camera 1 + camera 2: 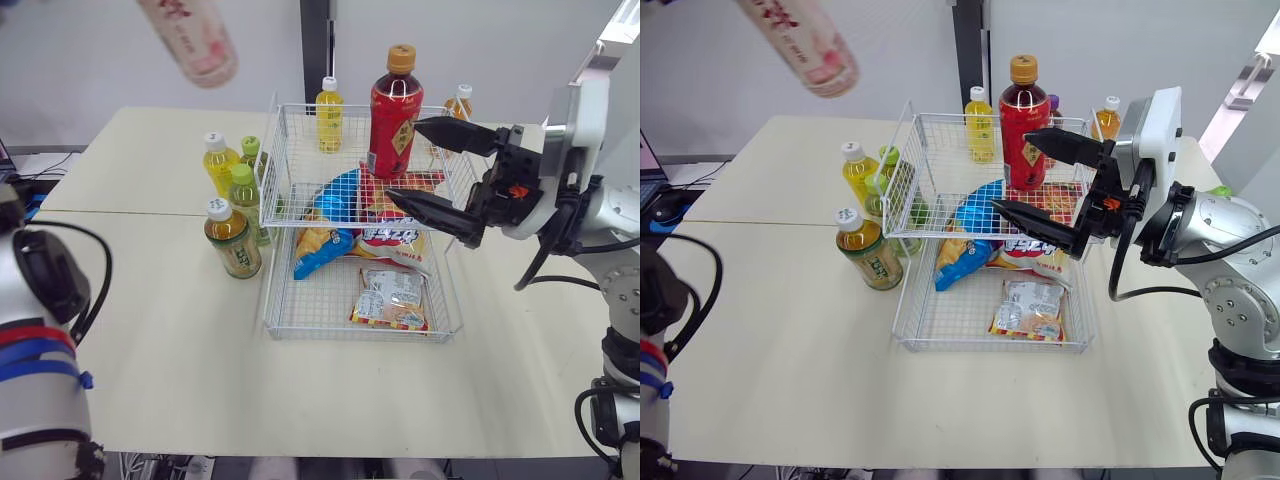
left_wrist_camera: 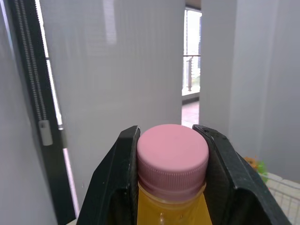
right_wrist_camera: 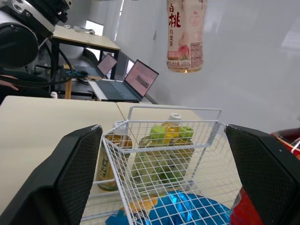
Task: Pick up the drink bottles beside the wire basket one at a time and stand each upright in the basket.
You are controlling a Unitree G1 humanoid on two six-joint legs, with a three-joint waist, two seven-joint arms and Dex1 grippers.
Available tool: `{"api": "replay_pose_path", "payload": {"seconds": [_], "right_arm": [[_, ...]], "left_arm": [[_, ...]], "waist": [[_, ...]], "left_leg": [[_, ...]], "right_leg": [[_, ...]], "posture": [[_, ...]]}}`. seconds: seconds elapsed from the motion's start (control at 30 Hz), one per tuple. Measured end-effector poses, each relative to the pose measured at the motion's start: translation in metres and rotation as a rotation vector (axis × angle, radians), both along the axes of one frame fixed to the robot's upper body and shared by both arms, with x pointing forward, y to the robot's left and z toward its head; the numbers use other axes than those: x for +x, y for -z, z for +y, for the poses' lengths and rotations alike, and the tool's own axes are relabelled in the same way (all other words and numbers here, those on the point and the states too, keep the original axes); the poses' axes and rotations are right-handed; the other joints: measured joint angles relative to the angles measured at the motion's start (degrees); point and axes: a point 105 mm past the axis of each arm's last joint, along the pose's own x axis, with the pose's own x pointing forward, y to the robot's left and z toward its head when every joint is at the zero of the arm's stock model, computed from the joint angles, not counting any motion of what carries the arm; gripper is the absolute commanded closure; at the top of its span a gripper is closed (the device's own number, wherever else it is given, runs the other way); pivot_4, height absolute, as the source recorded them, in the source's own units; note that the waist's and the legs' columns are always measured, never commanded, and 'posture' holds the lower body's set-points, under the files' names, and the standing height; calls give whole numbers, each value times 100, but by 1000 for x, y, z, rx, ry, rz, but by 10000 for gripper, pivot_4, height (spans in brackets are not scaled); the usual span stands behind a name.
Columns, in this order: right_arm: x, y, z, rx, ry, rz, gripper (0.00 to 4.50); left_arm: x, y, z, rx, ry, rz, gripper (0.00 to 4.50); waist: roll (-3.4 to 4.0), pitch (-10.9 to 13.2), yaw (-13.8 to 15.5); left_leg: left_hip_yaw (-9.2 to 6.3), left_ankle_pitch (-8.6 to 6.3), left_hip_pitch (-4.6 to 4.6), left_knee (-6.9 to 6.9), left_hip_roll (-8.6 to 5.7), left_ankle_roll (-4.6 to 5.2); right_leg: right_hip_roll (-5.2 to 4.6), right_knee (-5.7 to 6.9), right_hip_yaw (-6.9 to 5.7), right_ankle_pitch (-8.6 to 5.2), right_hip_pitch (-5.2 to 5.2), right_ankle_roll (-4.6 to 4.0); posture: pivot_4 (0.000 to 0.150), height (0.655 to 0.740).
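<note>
My left gripper [image 2: 168, 131] clamps the peach bottle [image 1: 190, 40] by its cap, upper left of frame. I'd swing it over the wire basket [image 1: 268, 295], straighten it, lower slowly. My right gripper [image 1: 403, 160] gapes open, centre-right.

Cream table [image 1: 150, 360] with wire basket [image 1: 320, 316], upright drink bottles [image 1: 232, 240] just beside it.

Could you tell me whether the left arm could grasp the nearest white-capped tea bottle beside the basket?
Probably not yet: the left gripper is shut on the pink-capped peach drink bottle, held high. The tea bottle itself stands clear beside the wire basket, so only the full gripper is in the way.
</note>
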Motion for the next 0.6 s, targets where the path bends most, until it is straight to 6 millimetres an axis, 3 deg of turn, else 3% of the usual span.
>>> {"api": "replay_pose_path", "payload": {"seconds": [0.13,0.33,0.5,0.6], "right_arm": [[-1,3,-2,3,32,-2,0],[-2,2,-6,11,73,-17,0],[0,-5,6,4,57,-32,0],[3,-6,6,4,69,-29,0]], "left_arm": [[7,3,-29,22,113,25,31400],[24,27,-51,58,177,92,31400],[48,70,-86,80,220,154,31400],[56,88,-94,98,215,172,31400]], "waist": [[11,7,-22],[26,16,-31],[29,18,-7],[29,19,-16]], "left_leg": [[9,0,-1,-1,0,0],[12,1,-3,-1,2,-1],[12,2,-10,5,-1,-3],[15,2,-27,4,-2,-3]], "right_leg": [[0,1,10,0,-6,0],[2,8,16,0,-16,-1],[-2,11,16,1,-17,-1],[-3,9,20,1,-34,-2]], "posture": [[1500,7400],[1500,7400],[1500,7400],[1500,7400]]}}
